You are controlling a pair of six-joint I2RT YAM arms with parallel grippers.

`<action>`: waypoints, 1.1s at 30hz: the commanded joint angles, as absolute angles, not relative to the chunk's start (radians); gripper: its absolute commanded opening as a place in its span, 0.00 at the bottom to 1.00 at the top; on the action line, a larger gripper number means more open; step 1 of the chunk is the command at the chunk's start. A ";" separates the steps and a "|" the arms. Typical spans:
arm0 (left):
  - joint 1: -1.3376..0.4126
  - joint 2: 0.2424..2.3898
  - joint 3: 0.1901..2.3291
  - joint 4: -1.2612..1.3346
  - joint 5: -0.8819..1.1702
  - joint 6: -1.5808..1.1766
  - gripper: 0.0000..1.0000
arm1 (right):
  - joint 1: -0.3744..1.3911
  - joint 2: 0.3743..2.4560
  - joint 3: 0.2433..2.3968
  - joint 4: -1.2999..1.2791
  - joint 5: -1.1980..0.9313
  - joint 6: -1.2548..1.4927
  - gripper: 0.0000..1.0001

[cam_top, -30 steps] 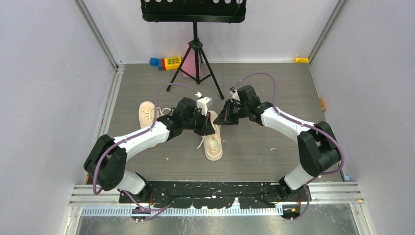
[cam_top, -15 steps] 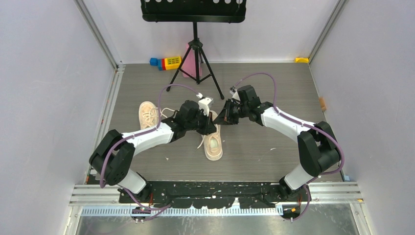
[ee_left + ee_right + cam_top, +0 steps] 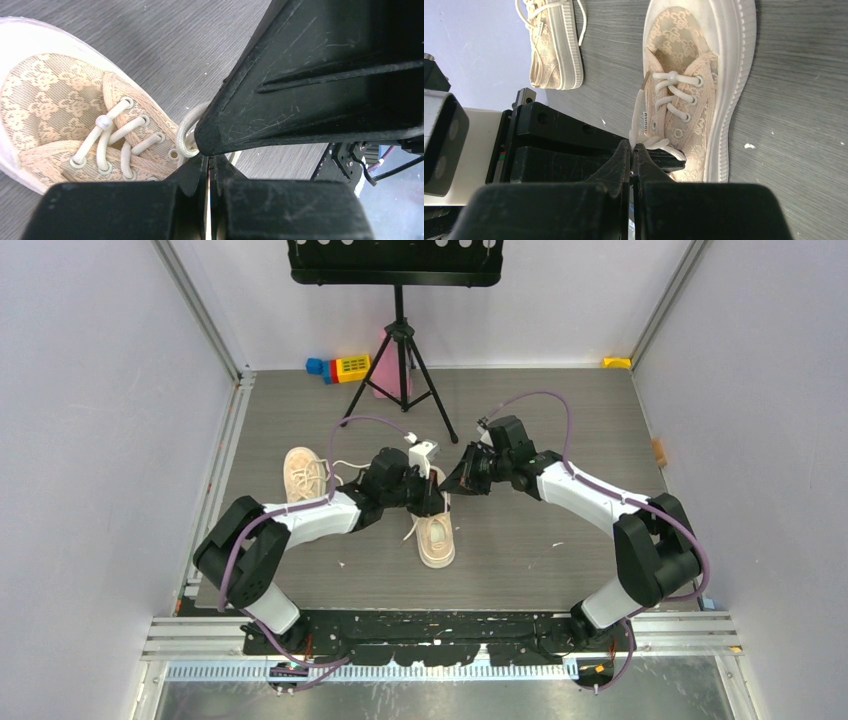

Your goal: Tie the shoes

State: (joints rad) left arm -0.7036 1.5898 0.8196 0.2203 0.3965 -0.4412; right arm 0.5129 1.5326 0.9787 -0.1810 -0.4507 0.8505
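Note left arm [image 3: 300, 520] with elbow and shoulder swung inward versus a second ago. Far left on the table [image 3: 560, 440], see one shoe [image 3: 300, 475] lying alone. At centre, find left gripper [image 3: 207, 161] pinched tight on a lace [image 3: 186, 137] of the second shoe [image 3: 436, 538]. Just right, find right gripper [image 3: 631, 148] likewise clamped on that shoe's lacing, tips almost meeting the left's.

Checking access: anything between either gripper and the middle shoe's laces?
Nothing visible. The left gripper and right gripper meet tip to tip at the laces of the middle shoe, both shut. The second shoe lies apart, on the left arm's side.
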 commanded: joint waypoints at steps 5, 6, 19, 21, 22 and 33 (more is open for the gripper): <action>-0.693 1.613 0.798 0.264 0.518 -0.479 0.00 | 0.511 1.483 0.953 -0.095 -0.397 0.922 0.00; -0.689 1.619 0.794 0.279 0.534 -0.482 0.00 | 0.511 1.484 0.953 -0.096 -0.394 0.923 0.00; -0.666 1.657 0.760 0.354 0.554 -0.462 0.00 | 0.510 1.499 0.979 -0.173 -0.335 0.897 0.14; -0.664 1.655 0.755 0.367 0.559 -0.466 0.00 | 0.511 1.507 0.982 -0.179 -0.339 0.892 0.16; -0.664 1.655 0.753 0.373 0.562 -0.468 0.00 | 0.511 1.509 0.983 -0.180 -0.342 0.893 0.17; -0.665 1.643 0.750 0.377 0.563 -0.470 0.00 | 0.511 1.514 1.029 -0.277 -0.308 0.832 0.19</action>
